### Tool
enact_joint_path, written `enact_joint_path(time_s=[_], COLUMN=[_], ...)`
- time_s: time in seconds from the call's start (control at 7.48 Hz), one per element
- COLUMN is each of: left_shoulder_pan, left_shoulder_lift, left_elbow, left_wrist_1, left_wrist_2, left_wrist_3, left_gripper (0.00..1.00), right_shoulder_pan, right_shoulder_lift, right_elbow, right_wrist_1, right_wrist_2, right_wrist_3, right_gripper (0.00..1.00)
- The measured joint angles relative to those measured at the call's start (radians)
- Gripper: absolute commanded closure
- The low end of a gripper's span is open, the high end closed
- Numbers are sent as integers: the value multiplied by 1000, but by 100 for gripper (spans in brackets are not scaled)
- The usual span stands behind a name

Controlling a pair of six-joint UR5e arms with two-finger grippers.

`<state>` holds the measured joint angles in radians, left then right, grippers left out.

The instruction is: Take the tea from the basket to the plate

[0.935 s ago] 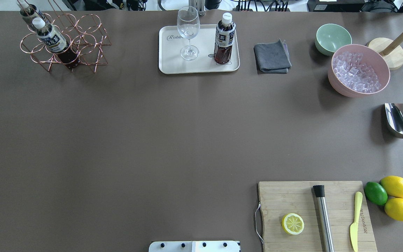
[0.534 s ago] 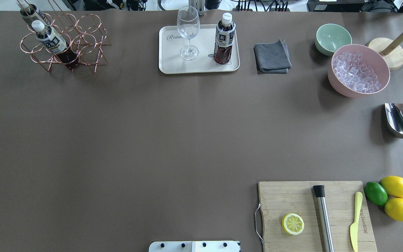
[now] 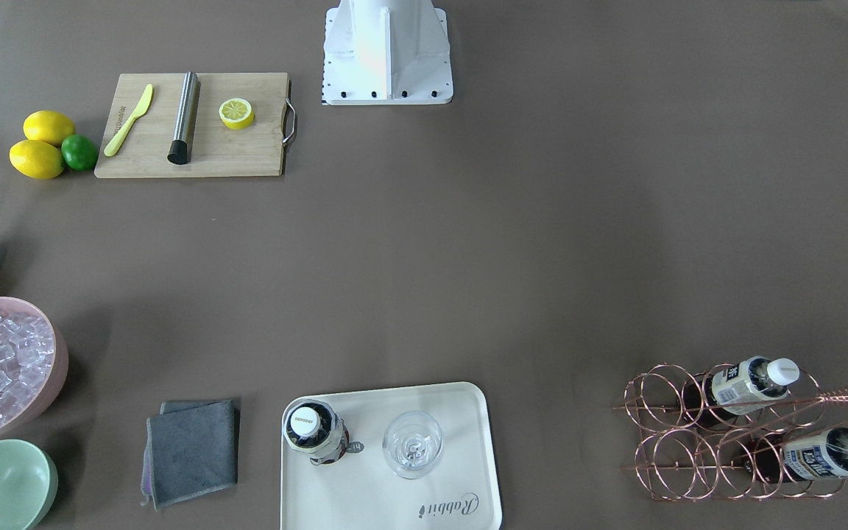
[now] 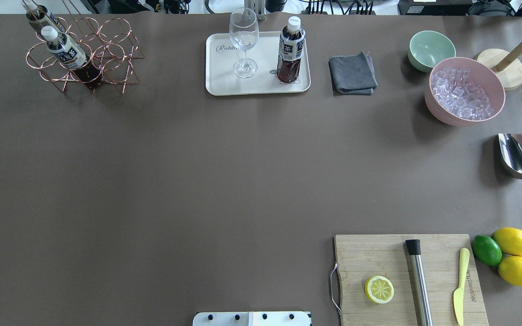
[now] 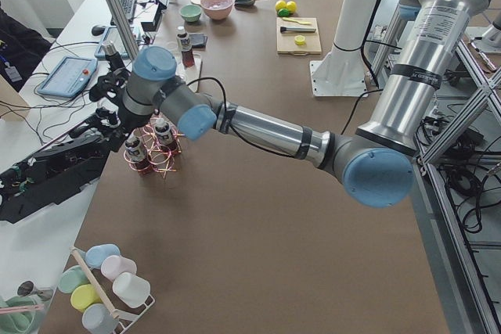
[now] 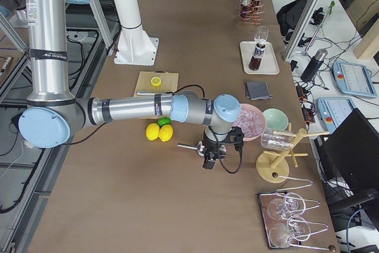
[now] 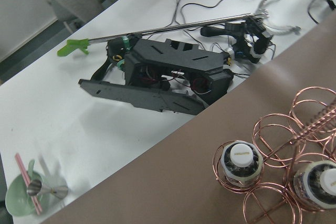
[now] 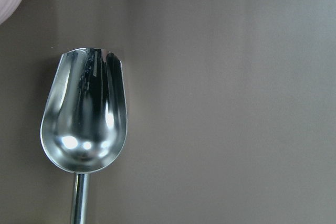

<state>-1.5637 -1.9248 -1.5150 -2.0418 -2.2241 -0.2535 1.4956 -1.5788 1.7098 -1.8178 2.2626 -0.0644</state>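
One tea bottle [image 4: 290, 50] stands upright on the cream plate [image 4: 224, 79], beside a wine glass [image 4: 244, 40]. Two more tea bottles [image 4: 64, 52] [image 4: 39, 16] stand upright in the copper wire basket [image 4: 111, 54] at the far left. The left wrist view looks down on their white caps [image 7: 239, 161] [image 7: 323, 182]. My left gripper [image 5: 116, 127] shows only in the exterior left view, at the table's edge just beyond the basket. My right gripper [image 6: 209, 161] shows only in the exterior right view, over the metal scoop [image 8: 84, 114]. I cannot tell whether either is open.
A pink bowl of ice [image 4: 465, 90], a mint-green bowl [image 4: 431, 49] and a grey cloth [image 4: 352, 74] sit right of the plate. The scoop [image 4: 517, 156] lies at the right edge. A cutting board [image 4: 360, 258] with a lemon half, a muddler and a knife is near right.
The nearer bottle in the basket has shifted slightly back and lower in the rack. Nothing else on the table has moved.
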Motion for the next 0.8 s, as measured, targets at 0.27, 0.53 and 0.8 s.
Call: enact_joint_path(time_s=[0.27,0.53,0.8], left_shoulder_pan=[-43,-67,-71], left_shoulder_lift=[120,181,230], left_elbow=[0,24,45], left_wrist_1=[-92,-102,-24], left_wrist_2=[-5,-43,-254], left_wrist_3=[-210,-214,-183], left_gripper=[2,2,2], right_shoulder_pan=[0,0,-1], right_shoulder_lift=[1,2,2], right_elbow=[0,0,0], right_wrist_1=[0,0,0], right_wrist_2=[0,0,0], right_wrist_3=[0,0,0], right_gripper=[0,0,0])
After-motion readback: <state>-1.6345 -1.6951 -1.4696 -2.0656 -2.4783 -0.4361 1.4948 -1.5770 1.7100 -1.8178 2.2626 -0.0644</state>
